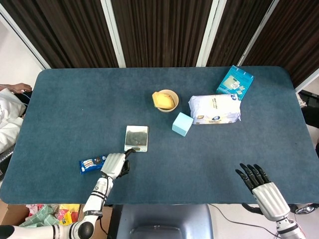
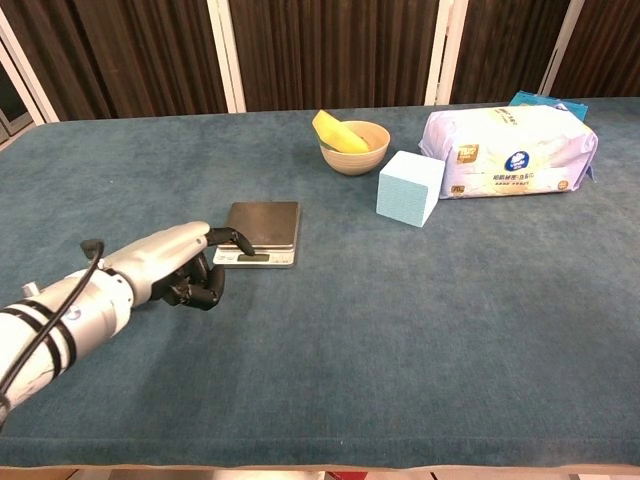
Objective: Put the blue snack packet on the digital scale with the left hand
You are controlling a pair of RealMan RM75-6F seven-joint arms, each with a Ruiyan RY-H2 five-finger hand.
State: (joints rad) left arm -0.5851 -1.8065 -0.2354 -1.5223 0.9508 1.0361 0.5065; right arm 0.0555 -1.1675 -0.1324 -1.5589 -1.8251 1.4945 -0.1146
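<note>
The blue snack packet [image 1: 93, 164] lies flat on the table [image 1: 60, 109], toward the near edge and off to the left of the digital scale [image 1: 136, 138], apart from it; from the chest camera the left arm hides it completely. Its long axis runs roughly left to right across the table, tilted a little, so that its right end points toward the scale. The left hand [image 1: 114, 164] hovers just beside that right end, between the packet and the near corner of the scale, and I cannot tell from above whether it touches the wrapper. In the chest view the same hand [image 2: 178, 265] shows its fingers curled under the palm with one finger stretched toward the scale; nothing is visibly held in it, so it reads as closed on nothing, not as a grip. The relation that matters for the grasp is that the packet sits to the hand's own left, on the side away from the scale. The hand will probably need to shift that way and open before it can close across the packet's short width, then carry it the brief way back to the scale's platform. The right hand [image 1: 264, 187] is well away from the scale on the opposite side, at the near edge, fingers spread and empty. Beyond the scale stand a bowl [image 1: 166, 100], a pale blue block [image 1: 182, 124], a white tissue pack [image 1: 215, 109] and a blue box [image 1: 235, 82].
</note>
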